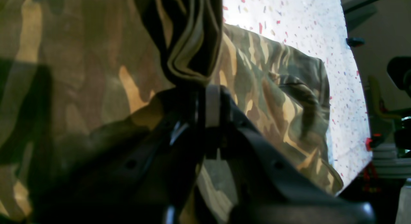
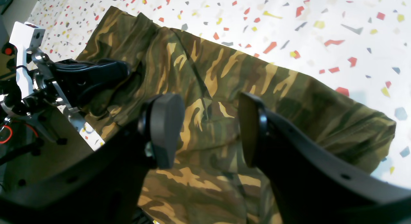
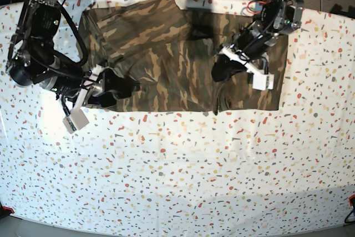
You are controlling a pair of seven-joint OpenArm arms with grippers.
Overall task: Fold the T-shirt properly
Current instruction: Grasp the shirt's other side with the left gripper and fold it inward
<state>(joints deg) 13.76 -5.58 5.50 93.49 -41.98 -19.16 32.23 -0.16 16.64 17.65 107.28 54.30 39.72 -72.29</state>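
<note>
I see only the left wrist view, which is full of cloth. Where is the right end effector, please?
Observer: The right end effector hangs open well above the T-shirt, holding nothing.
Operator: Near which part of the shirt?
Observer: In the base view it is at the shirt's left end, by the near edge.
Operator: And where on the shirt is my grip?
Observer: The left end effector is shut on a fold right of the shirt's middle.

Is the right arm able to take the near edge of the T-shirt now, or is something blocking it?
Probably yes. The right gripper stands open well above the T-shirt, with only cloth between its fingers. The left gripper, shut on another fold, is well aside.
</note>
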